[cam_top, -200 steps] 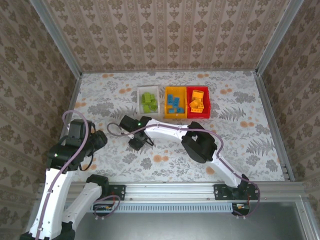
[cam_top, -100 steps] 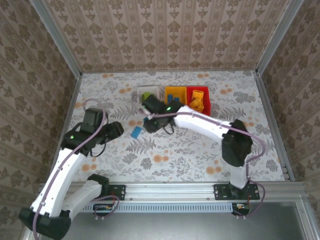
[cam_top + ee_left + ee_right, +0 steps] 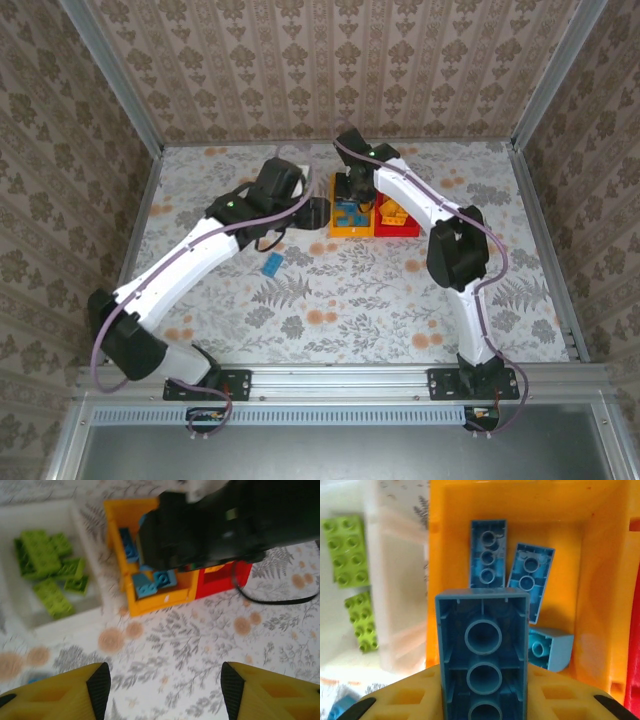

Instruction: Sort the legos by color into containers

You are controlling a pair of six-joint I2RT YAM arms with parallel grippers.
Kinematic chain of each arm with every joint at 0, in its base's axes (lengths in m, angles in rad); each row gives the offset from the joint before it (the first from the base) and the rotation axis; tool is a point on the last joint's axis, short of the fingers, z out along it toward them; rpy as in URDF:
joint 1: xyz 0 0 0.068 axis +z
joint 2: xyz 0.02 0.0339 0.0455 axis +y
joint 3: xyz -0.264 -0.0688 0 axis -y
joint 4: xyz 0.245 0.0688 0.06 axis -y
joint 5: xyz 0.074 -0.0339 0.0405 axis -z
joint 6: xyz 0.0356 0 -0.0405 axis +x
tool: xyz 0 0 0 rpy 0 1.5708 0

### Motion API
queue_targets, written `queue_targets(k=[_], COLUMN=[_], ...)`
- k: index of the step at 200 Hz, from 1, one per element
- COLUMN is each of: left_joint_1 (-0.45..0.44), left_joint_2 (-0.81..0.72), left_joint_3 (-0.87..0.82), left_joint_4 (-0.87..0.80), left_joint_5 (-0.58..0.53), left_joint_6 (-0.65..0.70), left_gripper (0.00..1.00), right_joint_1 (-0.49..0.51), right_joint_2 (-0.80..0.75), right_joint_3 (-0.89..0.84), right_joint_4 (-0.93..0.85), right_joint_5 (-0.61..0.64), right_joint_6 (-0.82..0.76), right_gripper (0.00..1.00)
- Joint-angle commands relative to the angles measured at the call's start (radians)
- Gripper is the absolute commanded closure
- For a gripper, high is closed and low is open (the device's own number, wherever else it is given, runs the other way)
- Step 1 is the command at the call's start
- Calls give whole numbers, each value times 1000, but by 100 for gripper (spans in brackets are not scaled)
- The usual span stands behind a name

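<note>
3 bins side by side: white bin point(image 3: 92, 560), yellow-orange bin point(image 3: 350, 231), red bin point(image 3: 398, 231), upper middle of the top view.

Count of blue legos point(image 3: 488, 552): 3 lie loose in the yellow-orange bin in the right wrist view. A 4th, the blue brick point(image 3: 482, 655), is in the right gripper point(image 3: 482, 700). 1 more blue lego point(image 3: 271, 264) lies flat on the table point(image 3: 480, 290), lower left of the bins.

The green legos point(image 3: 39, 556) are in the white bin, approx 5–6, blurred, edges run together. The orange legos point(image 3: 393, 208) are heaped in the red bin, no. can't be told.

Hidden: in the top view the white bin is mostly under the left arm point(image 3: 190, 260). In the left wrist view the right arm point(image 3: 215, 525) covers much of the red bin and part of the yellow-orange bin.

The right gripper is over the yellow-orange bin, fingers closed on the blue brick's sides. The brick's hollow underside w/ round tubes faces the cam, and its lower end is cut off at frame bottom.

The left gripper point(image 3: 164, 690) has its fingers spread wide w/ nothing betw. them. It is over bare table, just in front of the white and yellow-orange bins.
</note>
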Motion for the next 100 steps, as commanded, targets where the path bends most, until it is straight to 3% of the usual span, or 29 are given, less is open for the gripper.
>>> queue_targets(k=[1, 40, 77, 100], left_joint_1=[-16, -20, -7, 28], left_joint_2=[68, 116, 107, 80], left_joint_3=[66, 85, 61, 28], left_joint_4=[23, 20, -7, -41], left_joint_5=[-23, -12, -27, -35], left_joint_6=[74, 64, 46, 28], left_gripper=[36, 36, 36, 35], right_joint_1=[-23, -33, -30, -18], right_joint_2=[86, 185, 172, 123], right_joint_3=[126, 246, 248, 241], right_joint_4=[-174, -243, -235, -198], right_joint_5=[26, 21, 17, 10], right_joint_6=[85, 97, 107, 90], right_gripper=[62, 55, 41, 40])
